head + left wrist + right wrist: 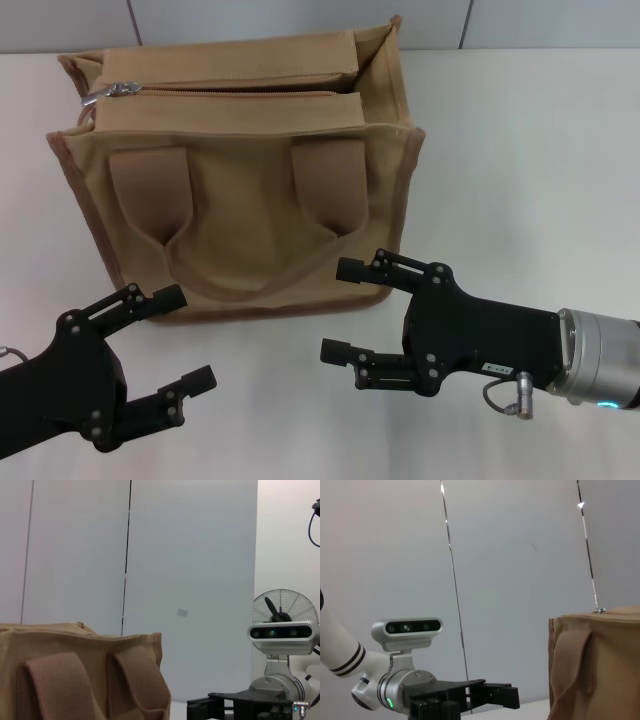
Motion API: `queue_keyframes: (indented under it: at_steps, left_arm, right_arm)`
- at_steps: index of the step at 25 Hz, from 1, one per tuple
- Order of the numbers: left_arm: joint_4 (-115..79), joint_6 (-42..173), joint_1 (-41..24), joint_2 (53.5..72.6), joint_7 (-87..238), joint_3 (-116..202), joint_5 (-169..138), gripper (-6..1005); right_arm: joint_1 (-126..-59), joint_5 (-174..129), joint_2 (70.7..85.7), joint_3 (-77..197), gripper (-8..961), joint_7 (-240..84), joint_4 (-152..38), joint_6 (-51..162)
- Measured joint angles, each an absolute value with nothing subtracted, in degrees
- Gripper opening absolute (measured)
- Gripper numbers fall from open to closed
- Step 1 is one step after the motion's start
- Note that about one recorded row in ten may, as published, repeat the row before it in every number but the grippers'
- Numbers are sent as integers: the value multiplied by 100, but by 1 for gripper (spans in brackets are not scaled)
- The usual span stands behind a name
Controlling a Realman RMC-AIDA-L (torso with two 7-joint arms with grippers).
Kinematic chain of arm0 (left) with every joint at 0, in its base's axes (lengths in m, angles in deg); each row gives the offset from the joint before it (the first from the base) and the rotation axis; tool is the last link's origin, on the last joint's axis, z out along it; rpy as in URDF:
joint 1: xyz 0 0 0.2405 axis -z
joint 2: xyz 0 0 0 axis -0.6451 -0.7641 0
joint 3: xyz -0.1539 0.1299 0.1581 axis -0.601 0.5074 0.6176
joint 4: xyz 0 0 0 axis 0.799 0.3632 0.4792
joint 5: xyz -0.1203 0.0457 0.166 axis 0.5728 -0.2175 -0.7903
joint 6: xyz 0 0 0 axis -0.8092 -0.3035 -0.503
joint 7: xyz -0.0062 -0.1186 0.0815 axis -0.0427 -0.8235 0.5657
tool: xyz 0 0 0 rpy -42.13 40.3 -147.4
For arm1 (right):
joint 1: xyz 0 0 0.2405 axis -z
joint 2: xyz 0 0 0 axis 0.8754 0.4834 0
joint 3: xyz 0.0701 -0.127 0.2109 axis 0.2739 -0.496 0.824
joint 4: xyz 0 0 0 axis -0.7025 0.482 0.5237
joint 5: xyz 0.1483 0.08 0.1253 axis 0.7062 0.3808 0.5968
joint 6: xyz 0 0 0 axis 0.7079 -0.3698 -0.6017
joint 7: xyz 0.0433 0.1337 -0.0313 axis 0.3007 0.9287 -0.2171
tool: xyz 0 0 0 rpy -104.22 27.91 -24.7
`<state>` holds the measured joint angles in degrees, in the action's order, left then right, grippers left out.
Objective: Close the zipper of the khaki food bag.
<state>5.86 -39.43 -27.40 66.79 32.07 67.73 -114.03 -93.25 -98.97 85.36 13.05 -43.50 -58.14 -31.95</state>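
The khaki food bag (240, 190) stands upright on the white table, its strap handle hanging down the near face. The zipper (230, 88) runs along the top panel, with its silver pull tab (108, 93) at the bag's left end and a dark gap toward the right end. My left gripper (185, 342) hovers open in front of the bag's lower left corner, holding nothing. Just off the lower right corner my right gripper (336, 310) is open and empty too. The bag (75, 680) fills a corner of the left wrist view, and the bag (600, 665) also shows in the right wrist view.
White table surface (520, 150) stretches to the right of the bag and between the two grippers. A grey panelled wall (300, 20) stands behind. A desk fan (285, 607) is visible behind the right arm in the left wrist view.
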Motion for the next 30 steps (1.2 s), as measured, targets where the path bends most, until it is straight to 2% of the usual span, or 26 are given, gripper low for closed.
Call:
queue_keyframes:
  at_steps: [13, 22, 30]
  left_arm:
    - [519, -3937, -2735, 6678, 3208, 6647, -11393, 801]
    - [162, -3932, -3033, 6661, 3229, 4560, -11391, 801]
    - [-492, -3390, -3002, 6674, 3304, 3362, -11393, 800]
  right_arm:
    - [-9326, -9897, 8537, 1296, 814, -4325, -5866, -3193]
    - [-9247, -9897, 8537, 1306, 814, -4358, -5931, -3192]
    - [-9232, -9897, 8536, 1306, 813, -4370, -5979, -3162]
